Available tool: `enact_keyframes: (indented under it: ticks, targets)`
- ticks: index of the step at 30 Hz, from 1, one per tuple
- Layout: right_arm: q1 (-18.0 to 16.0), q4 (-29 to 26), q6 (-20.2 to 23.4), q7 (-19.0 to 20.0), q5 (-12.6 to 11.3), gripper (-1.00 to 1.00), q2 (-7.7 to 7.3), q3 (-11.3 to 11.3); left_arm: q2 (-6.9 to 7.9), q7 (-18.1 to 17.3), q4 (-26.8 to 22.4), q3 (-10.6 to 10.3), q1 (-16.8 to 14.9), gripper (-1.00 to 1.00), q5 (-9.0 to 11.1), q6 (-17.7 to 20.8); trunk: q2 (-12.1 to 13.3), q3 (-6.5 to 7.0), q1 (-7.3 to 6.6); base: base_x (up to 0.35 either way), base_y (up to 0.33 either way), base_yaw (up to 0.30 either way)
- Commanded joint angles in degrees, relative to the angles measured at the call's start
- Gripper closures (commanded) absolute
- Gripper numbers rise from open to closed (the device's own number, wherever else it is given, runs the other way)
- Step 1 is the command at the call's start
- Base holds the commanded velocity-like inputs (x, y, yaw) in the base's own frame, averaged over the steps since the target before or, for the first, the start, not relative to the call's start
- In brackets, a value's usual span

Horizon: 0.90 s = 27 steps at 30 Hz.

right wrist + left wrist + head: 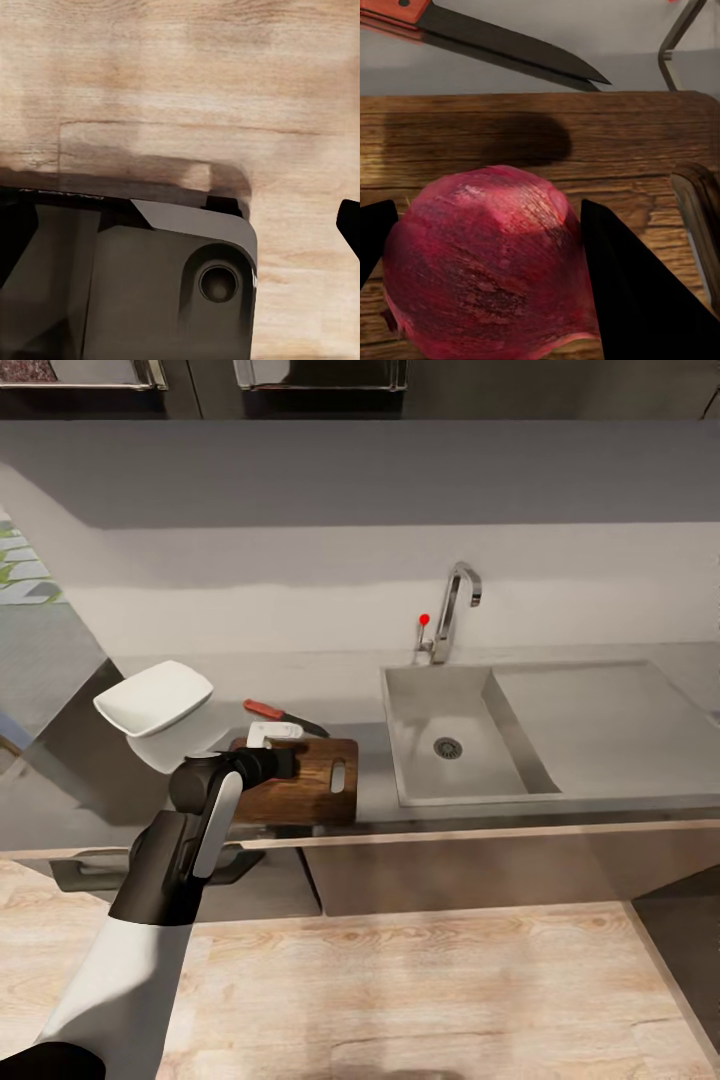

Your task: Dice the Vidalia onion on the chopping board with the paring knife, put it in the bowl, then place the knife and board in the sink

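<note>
Gripping a dark red onion (pixel 487 262) over the chopping board (pixel 310 785), the left gripper (pixel 487 255) pinched it between both fingers.
Head view hid the onion; paring knife (pixel 285 716) lay beyond the board's far edge. Right gripper's state: cannot tell.

**What the pictures left hidden or cut off**

In the head view, the left arm (pixel 200 830) covered the near left part of the chopping board (pixel 310 785), and the onion could not be made out there. The knife (pixel 285 716) lay partly behind the arm's white wrist piece, its blade tip visible. In the left wrist view, the onion (pixel 487 262) was cut off by the picture's edge, as were both dark fingers (pixel 637 292) beside it, so actual contact could not be judged. The knife's handle (pixel 394 9) and the tap (pixel 679 41) were cropped too. In the right wrist view, one finger (pixel 349 223) showed only as a dark sliver at the edge, leaving the jaws' spacing unclear.
</note>
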Motion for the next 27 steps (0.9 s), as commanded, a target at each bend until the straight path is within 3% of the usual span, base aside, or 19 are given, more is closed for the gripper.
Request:
enact_keyframes:
  ticks: [1, 27]
  targets:
    - [-0.04, 0.07, -0.21, -0.03, -0.38, -1.00, 0.01, 0.41, 0.00, 0.28, -0.07, -0.01, -0.04, 1.00, 0.36, 0.23, -0.06, -0.06, 0.01, -0.037, 0.000, 0.000]
    - [-0.04, 0.07, -0.21, -0.03, -0.43, -1.00, 0.18, 0.41, 0.00, 0.31, 0.04, -0.01, -0.04, 1.00, 0.35, 0.24, -0.06, -0.88, 0.01, -0.002, 0.000, 0.000]
